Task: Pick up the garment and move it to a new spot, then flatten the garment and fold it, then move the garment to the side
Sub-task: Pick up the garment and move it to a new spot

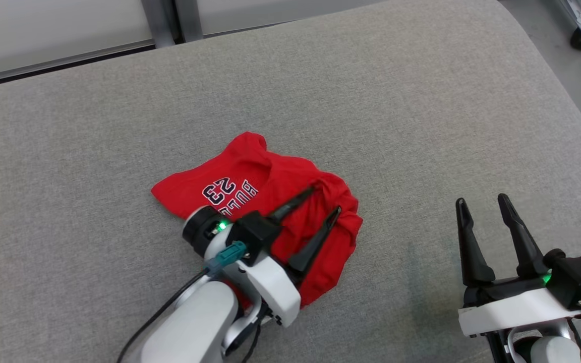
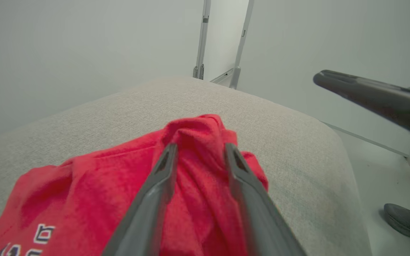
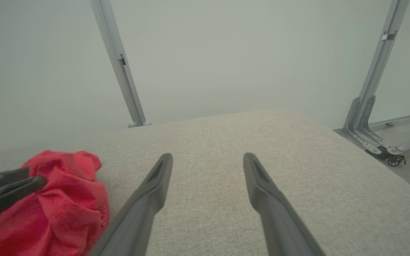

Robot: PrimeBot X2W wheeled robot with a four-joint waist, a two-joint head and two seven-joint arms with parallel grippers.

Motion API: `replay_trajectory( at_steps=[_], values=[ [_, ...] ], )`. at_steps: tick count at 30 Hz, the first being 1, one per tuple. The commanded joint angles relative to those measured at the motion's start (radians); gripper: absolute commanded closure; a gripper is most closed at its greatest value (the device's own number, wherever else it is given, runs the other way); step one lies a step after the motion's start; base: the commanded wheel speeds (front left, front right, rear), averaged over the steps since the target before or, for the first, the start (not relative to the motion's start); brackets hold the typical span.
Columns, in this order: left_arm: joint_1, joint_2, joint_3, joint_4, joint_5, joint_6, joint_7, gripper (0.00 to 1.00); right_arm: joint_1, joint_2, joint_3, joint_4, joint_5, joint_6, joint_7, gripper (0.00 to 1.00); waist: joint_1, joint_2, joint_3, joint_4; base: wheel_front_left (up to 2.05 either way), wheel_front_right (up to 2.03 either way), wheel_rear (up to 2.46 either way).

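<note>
Red garment (image 1: 270, 176) is what I'm watching, and it's down on the grey fabric cushion (image 1: 421, 101), towards my left of centre, in a rumpled heap. One flap with dark lettering and a number lies fairly flat at the far-left; the rest is bunched up in folds on the right side.

My left end effector (image 1: 325, 200) sits right over that bunched part. From the left wrist view its fingers stand parted, with a ridge of red cloth (image 2: 84, 185) rising between them, and I see no pinch on it, so I'm calling the left end effector (image 2: 199, 147) loose rather than gripping. My right end effector (image 1: 482, 199) hangs wide open over bare cushion, well apart from the garment (image 3: 66, 199), holding nothing.

Where are we? I can't say from here whether this spot is the new one. If it is, the first step looks about finished. Nothing else is: the garment is neither spread flat nor folded, and it isn't off to the side. Flattening comes next, I'd say, and both arms will probably be wanted for it.
</note>
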Motion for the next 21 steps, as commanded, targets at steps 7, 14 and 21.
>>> replay_trajectory(
  at_steps=[7, 14, 21],
  values=[
    [0.024, 0.041, 0.063, -0.048, -0.026, 0.032, -0.103, 0.0, -0.017, -0.001, 0.007, 0.015, -0.022, 0.0, -0.002, 0.0, 0.0, 0.0, -0.051, 0.08, 0.0, 0.0, 0.0],
    [0.081, 0.091, 0.19, -0.114, -0.061, 0.106, -0.13, 0.0, -0.005, -0.001, 0.006, 0.015, -0.037, 0.0, 0.017, 0.0, 0.0, 0.0, -0.111, 0.146, 0.0, 0.0, 0.0],
    [0.203, 0.181, 0.388, -0.134, -0.116, 0.173, -0.137, 0.0, 0.025, -0.001, 0.01, 0.002, -0.052, 0.0, 0.054, 0.0, 0.0, 0.0, -0.176, 0.22, 0.0, 0.0, 0.0]
  ],
)
